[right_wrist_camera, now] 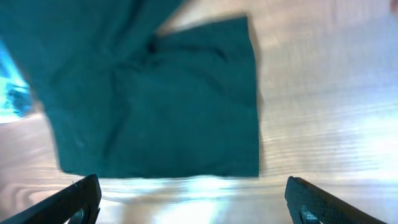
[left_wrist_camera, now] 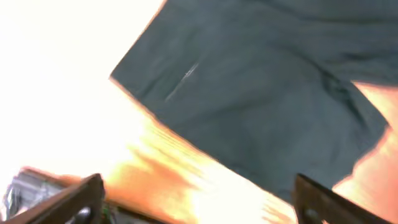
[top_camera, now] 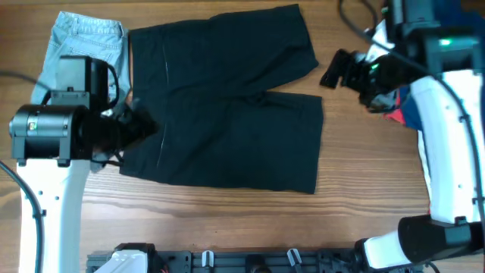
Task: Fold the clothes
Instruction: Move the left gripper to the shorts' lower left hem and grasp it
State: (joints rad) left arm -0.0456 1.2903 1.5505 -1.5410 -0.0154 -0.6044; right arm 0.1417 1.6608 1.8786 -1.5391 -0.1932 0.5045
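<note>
Whereas wrist views crop black shorts [top_camera: 227,114] | overhead shows both legs

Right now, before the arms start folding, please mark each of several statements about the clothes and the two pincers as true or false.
1. The plain black cloth shorts lie spread flat on the wooden table. True.
2. The left pincer grips the black shorts. False: it is open and holds nothing.
3. The light-blue denim shorts lie beside the black shorts' waistband. True.
4. The right pincer is shut. False: it is open and empty.
5. The black shorts are folded in half. False: both legs lie apart, unfolded.
</note>
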